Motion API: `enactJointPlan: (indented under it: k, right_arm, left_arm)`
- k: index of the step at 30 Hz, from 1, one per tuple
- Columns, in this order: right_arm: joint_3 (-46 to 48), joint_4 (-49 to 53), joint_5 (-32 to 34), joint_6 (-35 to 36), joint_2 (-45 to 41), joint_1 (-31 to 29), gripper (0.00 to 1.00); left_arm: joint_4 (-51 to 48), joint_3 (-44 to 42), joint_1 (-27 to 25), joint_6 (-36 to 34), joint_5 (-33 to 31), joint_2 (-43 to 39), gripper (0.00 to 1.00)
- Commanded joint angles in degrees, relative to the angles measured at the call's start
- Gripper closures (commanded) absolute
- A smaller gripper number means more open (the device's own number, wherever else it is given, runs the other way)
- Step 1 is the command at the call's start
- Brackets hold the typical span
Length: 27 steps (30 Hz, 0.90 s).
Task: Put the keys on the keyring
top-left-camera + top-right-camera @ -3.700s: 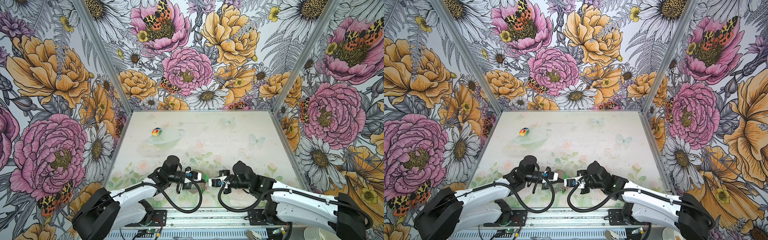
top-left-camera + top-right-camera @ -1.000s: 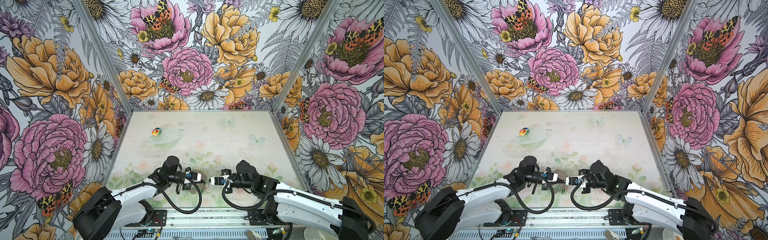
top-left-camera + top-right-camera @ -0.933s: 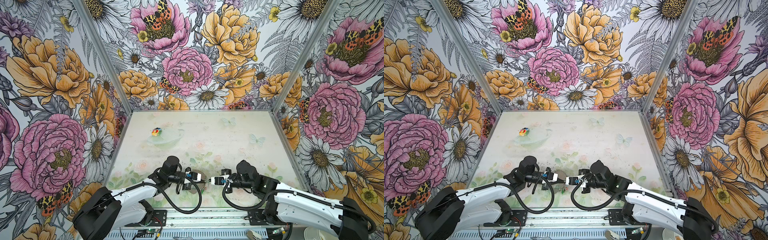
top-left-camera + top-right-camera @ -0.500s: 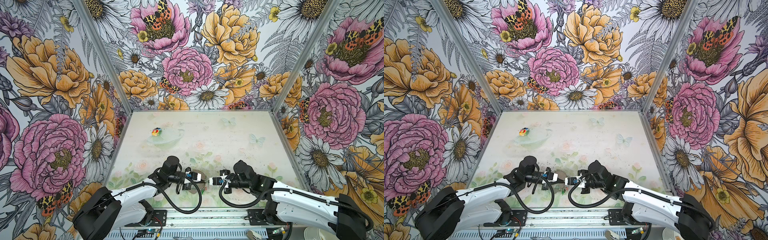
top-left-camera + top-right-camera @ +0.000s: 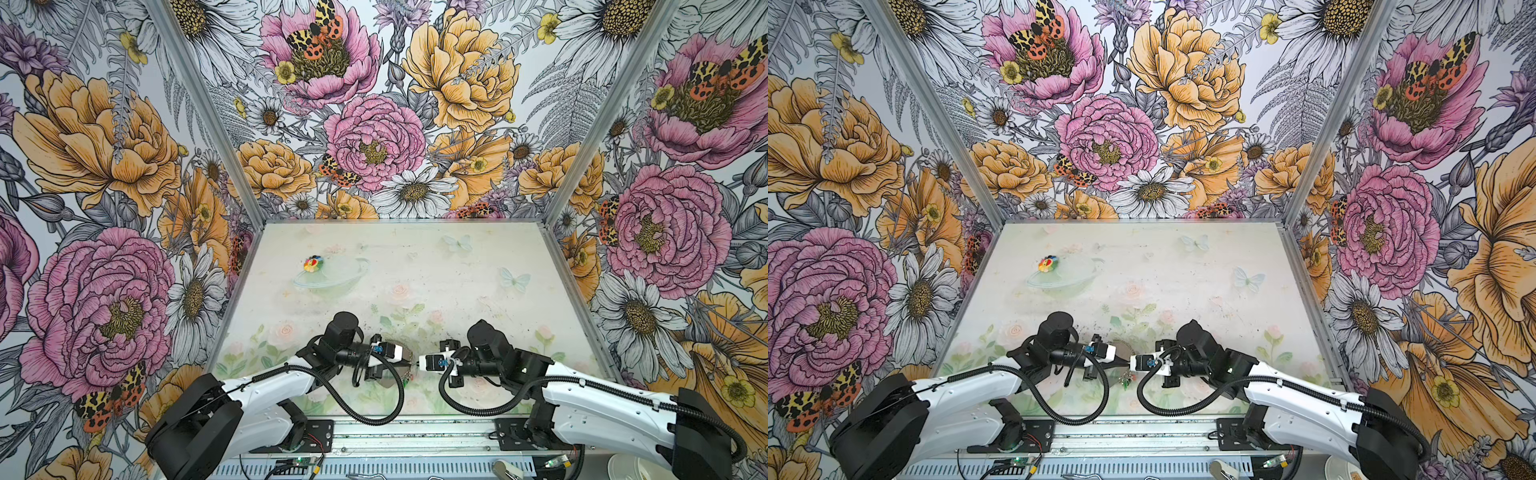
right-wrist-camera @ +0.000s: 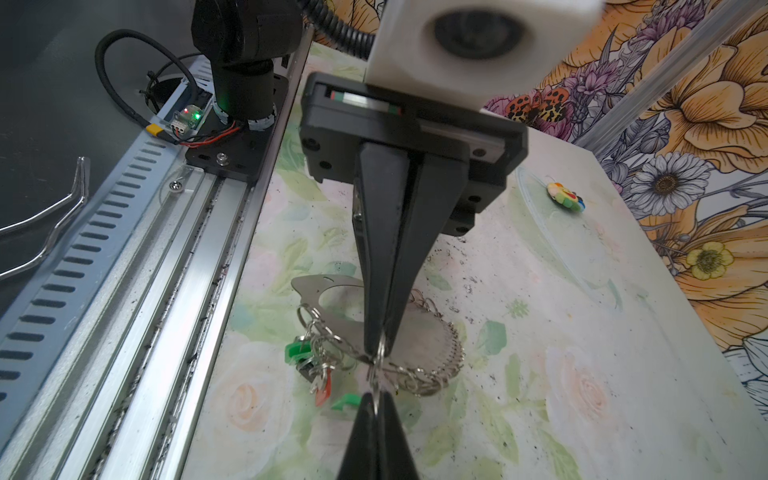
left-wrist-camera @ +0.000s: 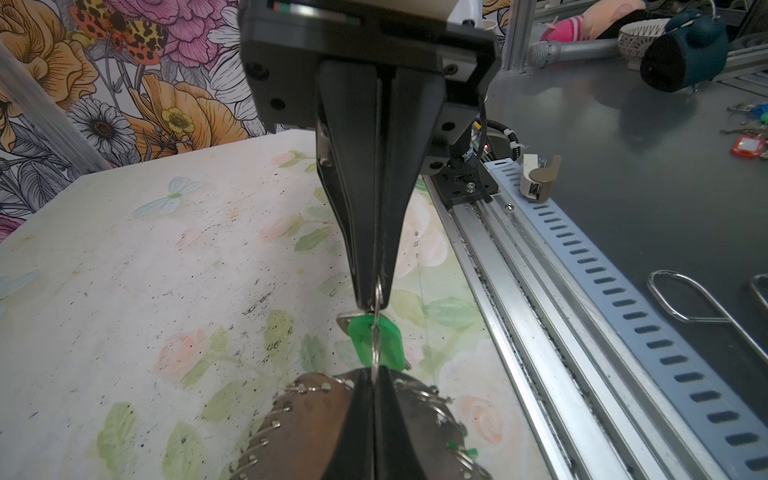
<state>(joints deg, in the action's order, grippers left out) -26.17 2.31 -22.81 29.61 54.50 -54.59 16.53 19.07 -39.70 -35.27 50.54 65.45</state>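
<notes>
Left wrist view, closest thing first: the left gripper [image 7: 374,380] and the right gripper [image 7: 376,302] meet tip to tip, both clamped tight on the same thin silver wire loop [image 7: 377,332]. They hold it just over the edge of the flat grey-brown oval keyring fringed with little wire loops [image 7: 307,419], which is down on the pale floral table [image 7: 124,257]. A silver key with a bright green plastic head [image 7: 361,343] sits right behind that loop, can't tell if it's threaded through. On the keyring's edge toward the metal rail [image 6: 199,266], the right wrist view shows a second green-headed key [image 6: 297,351] bunched with a red tag [image 6: 323,390], looks hooked on. So I'd guess halfway: one on, one being worked. Well beyond the keyring sits a round multicoloured toy [image 6: 566,198]. Versus a few seconds back, the left arm hasn't budged and the right wrist has barely moved
</notes>
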Motion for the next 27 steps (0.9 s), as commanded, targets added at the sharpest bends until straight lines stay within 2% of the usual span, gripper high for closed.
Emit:
enactJointPlan:
  k: [1,27]
  right_arm:
    - [-0.3,-0.3,-2.1,0.8,0.8,-1.0,1.0]
    - [-0.8,-1.1,-0.7,1.4,2.5,-2.1,1.0]
  left_arm:
    - [2.1,1.2,0.5,1.3,0.8,0.9,1.0]
    - [-0.2,3.1,-0.8,2.2,1.8,3.1,1.0]
